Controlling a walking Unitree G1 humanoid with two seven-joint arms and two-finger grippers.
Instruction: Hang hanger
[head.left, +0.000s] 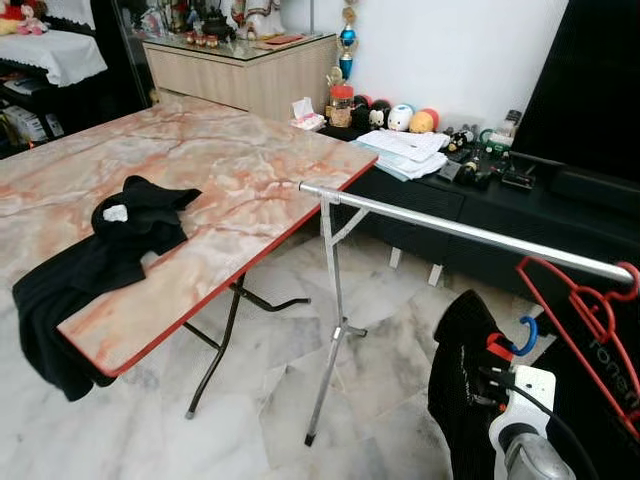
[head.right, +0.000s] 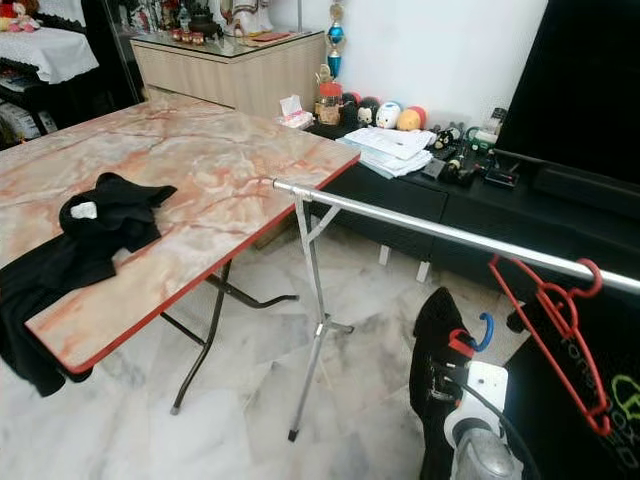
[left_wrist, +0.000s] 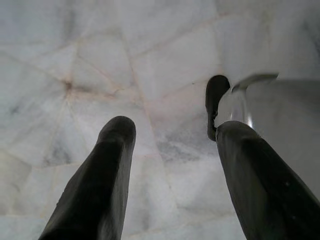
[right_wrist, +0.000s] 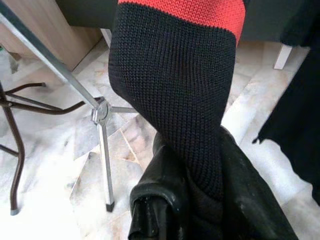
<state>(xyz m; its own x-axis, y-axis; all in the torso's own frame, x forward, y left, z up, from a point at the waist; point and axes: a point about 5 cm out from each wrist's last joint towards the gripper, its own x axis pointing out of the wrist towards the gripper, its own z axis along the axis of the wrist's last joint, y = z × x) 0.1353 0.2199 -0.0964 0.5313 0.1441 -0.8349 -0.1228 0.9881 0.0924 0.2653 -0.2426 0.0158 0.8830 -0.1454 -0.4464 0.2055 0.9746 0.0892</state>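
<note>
Right wrist view shows my right gripper (right_wrist: 200, 200) clamped on one black-and-red knit garment (right_wrist: 180, 85), held below the rail (head.left: 470, 232). I count one red hanger (head.left: 585, 320) hooked there. Left gripper (left_wrist: 175, 165) hangs spread.

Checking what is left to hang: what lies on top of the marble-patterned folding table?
A crumpled black garment lies on the marble-patterned folding table, one part drooping over the near edge. Whatever is beneath it is covered.
</note>
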